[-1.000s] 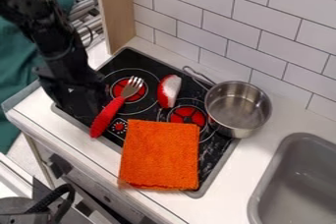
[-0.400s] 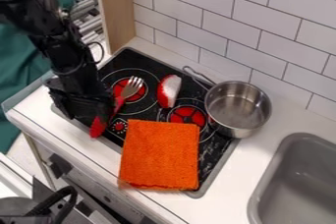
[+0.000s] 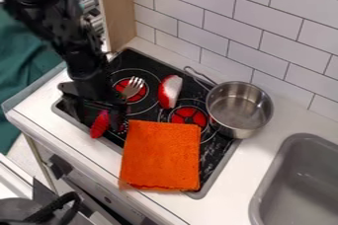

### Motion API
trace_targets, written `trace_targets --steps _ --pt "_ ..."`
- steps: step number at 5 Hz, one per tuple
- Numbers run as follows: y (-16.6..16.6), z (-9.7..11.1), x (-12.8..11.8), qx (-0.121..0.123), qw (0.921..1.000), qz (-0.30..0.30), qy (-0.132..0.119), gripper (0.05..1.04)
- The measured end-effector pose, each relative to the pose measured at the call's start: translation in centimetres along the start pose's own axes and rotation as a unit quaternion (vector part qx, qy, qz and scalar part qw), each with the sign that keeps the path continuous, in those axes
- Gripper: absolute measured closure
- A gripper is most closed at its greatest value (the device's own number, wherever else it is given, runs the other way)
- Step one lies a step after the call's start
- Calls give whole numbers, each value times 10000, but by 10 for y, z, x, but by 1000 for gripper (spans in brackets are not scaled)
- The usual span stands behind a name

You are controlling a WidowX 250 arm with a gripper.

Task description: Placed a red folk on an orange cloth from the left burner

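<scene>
My gripper (image 3: 102, 120) is over the left front of the stove, open, with its fingers apart on either side of the red fork's handle. The fork (image 3: 134, 86) lies slantwise. Its metal head is over the left burner (image 3: 121, 87), and the red handle end shows between the fingers near the stove's front edge. The middle of the handle is hidden behind the gripper. An orange cloth (image 3: 160, 155) is spread flat over the front right part of the stove, to the right of the gripper.
A red and white toy piece (image 3: 170, 91) lies right of the fork's head. A steel pot (image 3: 239, 109) stands at the stove's right edge, its handle pointing back left. A grey sink (image 3: 297, 184) is at the lower right; a tiled wall rises behind.
The gripper has moved right and slightly toward the front, from left of the fork to over its handle, covering the handle's middle. The fork, cloth and pot have stayed put.
</scene>
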State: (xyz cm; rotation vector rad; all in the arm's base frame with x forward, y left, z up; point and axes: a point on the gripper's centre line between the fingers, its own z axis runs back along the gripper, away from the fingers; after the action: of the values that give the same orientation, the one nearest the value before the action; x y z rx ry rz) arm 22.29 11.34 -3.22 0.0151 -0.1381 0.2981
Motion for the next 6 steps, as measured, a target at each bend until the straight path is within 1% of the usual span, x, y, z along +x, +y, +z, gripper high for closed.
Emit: trace_targets --steps 1,2,3,5,6 --pt "-3 -11 5 84 9999 -35 102 79" --pt "-2 -14 10 132 9999 27 86 80" --pt "-1 -16 14 130 9999 42 86 128" --pt "-2 -17 17 69 9998 174 43 508" --pt "-2 -17 17 60 9999 126 34 662"
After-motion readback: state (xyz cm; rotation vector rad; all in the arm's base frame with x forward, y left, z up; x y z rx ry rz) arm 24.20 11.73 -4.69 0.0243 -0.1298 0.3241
